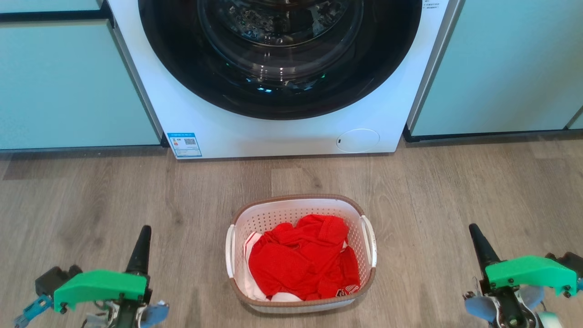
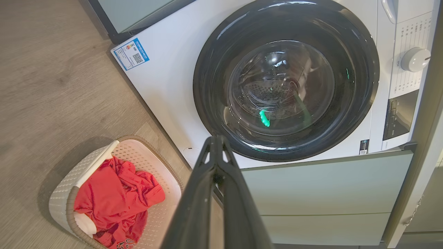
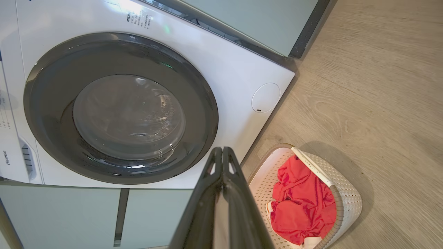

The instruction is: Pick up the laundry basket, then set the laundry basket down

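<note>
Laundry basket (image 1: pixel 282 216) holds red clothing (image 1: pixel 303 259), perhaps 1 shirt.

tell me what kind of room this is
Probably a home laundry area: a front-loading washing machine is built in between pale green cabinets, and a laundry basket of red clothes sits on the wood-look floor before it.

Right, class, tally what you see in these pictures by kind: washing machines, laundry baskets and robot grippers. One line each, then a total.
washing machine: 1
laundry basket: 1, with red clothing inside
grippers: 2, the left gripper and the right gripper, both shut
Total: 4
</note>
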### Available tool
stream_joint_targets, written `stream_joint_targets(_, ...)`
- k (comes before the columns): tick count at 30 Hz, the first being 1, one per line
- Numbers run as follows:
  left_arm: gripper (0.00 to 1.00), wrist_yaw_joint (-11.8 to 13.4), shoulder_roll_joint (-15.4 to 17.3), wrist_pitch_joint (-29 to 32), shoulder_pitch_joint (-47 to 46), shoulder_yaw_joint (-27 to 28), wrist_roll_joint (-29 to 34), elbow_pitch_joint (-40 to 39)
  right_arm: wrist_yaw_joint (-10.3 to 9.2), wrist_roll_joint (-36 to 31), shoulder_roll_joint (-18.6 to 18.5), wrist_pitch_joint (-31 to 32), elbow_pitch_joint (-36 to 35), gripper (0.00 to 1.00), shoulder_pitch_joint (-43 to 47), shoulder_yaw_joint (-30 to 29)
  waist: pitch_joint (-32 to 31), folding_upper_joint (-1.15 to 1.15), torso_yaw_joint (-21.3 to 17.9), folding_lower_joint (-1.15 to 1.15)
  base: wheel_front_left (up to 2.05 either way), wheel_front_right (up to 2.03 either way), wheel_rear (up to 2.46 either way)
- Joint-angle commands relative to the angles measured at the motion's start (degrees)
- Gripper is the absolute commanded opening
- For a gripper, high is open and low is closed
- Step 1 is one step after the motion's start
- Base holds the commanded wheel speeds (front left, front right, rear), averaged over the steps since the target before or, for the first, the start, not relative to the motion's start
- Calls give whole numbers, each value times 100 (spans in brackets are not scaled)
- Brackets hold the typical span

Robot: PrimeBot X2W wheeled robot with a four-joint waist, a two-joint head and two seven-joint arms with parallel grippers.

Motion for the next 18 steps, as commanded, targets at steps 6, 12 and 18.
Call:
stream_joint_targets(6,0,-110,98,120,-378,248,-456,-124,33,462,-118,123,-222,0,-319,14,7,0,-8,0,0,0,0)
stream_joint_targets(12,0,-165,97,221,-462,324,-835,-94,35,842,-119,224,-233,0,-359,-31,14,0,-15,0,0,0,0)
stream_joint_targets(18,0,-220,96,323,-546,401,-1212,-63,37,1219,-120,325,-245,0,-399,-76,21,0,-23,0,0,0,0)
